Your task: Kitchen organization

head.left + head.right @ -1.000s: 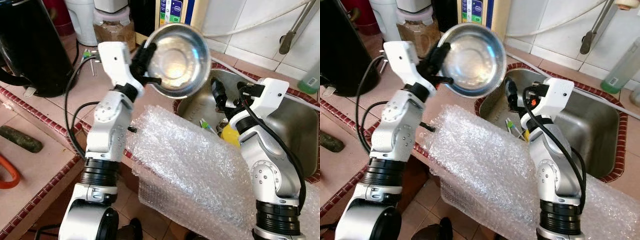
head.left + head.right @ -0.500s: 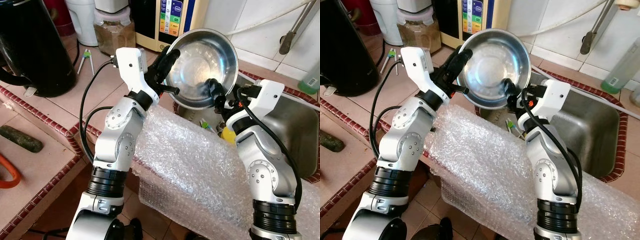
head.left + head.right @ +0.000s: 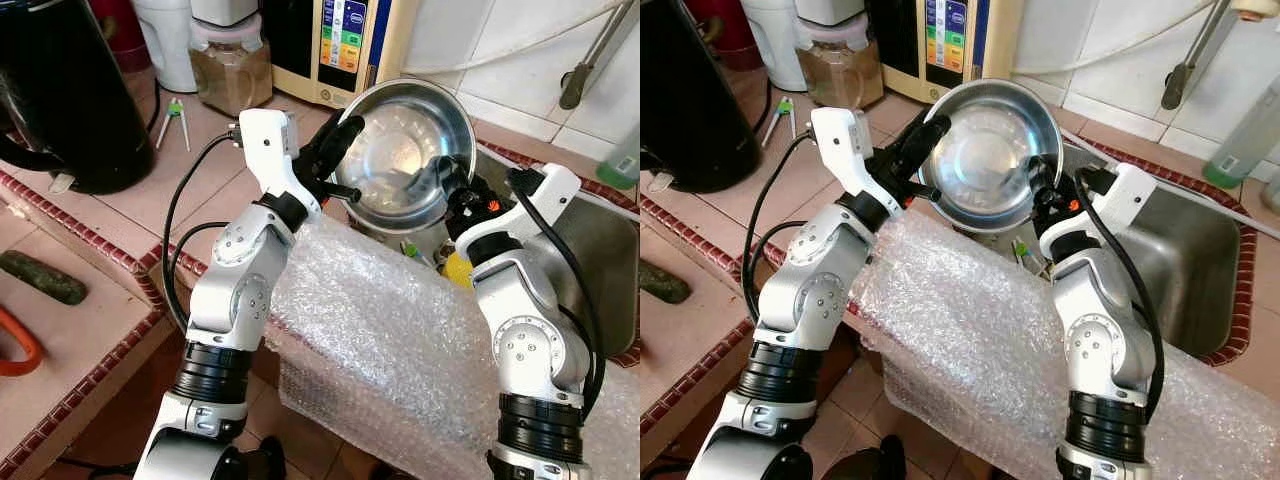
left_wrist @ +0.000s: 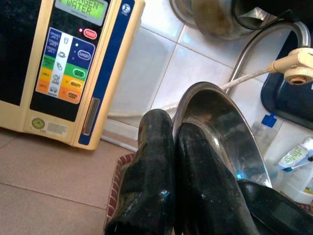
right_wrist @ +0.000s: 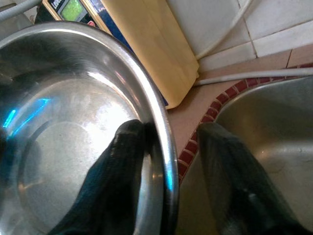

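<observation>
A round steel bowl [image 3: 405,160] is held tilted above the near left corner of the sink [image 3: 600,250], its hollow facing me. My left gripper [image 3: 340,150] is shut on the bowl's left rim; in the left wrist view its two black fingers [image 4: 156,161] pinch that rim [image 4: 195,98]. My right gripper [image 3: 445,180] is at the bowl's right rim and is open. The right wrist view has one of its fingers [image 5: 122,161] inside the bowl [image 5: 58,137] and the other outside, with a wide gap around the rim.
Bubble wrap [image 3: 390,330] drapes over the counter's front edge below both arms. A black kettle [image 3: 60,90], a jar [image 3: 228,65] and a cream water machine [image 3: 340,40] stand at the back of the counter. A yellow item [image 3: 457,270] lies in the sink. The tap [image 3: 590,50] is at the far right.
My left gripper has carried the bowl right and down, over the sink's corner. My right gripper has barely shifted and now straddles the bowl's right rim.
</observation>
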`<state>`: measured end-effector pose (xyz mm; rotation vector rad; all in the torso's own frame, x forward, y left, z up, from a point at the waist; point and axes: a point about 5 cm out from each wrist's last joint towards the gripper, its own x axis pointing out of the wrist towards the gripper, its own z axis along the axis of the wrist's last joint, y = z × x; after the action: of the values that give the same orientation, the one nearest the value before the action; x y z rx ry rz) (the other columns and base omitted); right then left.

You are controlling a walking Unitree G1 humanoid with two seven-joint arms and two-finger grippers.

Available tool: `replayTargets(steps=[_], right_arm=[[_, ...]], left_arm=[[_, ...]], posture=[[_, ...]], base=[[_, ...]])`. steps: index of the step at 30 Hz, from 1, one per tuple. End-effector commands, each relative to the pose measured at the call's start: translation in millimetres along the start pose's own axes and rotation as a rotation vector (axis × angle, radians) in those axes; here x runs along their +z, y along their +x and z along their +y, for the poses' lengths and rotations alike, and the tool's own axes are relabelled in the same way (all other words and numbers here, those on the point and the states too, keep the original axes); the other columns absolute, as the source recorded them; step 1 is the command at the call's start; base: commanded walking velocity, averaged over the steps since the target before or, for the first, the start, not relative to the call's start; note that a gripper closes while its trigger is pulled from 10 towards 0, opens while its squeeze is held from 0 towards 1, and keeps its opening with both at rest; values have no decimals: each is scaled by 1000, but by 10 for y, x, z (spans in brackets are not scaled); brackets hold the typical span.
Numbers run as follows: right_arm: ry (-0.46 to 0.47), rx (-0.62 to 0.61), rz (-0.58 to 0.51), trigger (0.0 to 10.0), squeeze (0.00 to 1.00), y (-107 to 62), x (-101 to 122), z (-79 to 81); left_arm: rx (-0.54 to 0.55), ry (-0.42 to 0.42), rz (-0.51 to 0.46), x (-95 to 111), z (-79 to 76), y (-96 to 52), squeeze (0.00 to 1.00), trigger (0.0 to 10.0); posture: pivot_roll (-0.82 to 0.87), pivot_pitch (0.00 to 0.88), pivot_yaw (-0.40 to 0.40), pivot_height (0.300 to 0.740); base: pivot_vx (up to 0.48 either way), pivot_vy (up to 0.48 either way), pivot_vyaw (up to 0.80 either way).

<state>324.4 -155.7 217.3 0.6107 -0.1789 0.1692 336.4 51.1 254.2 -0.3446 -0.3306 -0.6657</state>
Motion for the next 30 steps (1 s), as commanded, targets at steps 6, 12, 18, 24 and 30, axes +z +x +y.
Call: replayTargets(steps=[6,12,18,24,30], right_arm=[[37,-15,104,0,0,-22,-124,-93],[28,-27,110,0,0,-25,-126,-111],[3,-135,88,0,0,-17,-121,-219],[-5,-170,84,0,0,-15,-138,-259],[-6,-201,75,0,0,-12,-147,-303]], left_arm=[[-25,4,-39,67,-50,-7,0,0],[-13,13,-22,30,-27,-17,0,0],[-6,20,15,-62,-15,-47,0,0],[6,31,40,-121,13,-73,0,353],[-2,27,64,-170,4,-94,0,7176]], posture=[[21,142,-35,740],[17,139,-37,740],[18,132,-41,740],[23,124,-44,740],[29,114,-45,740]], base=[[0,0,0],[0,0,0],[0,0,0],[0,0,0],[0,0,0]])
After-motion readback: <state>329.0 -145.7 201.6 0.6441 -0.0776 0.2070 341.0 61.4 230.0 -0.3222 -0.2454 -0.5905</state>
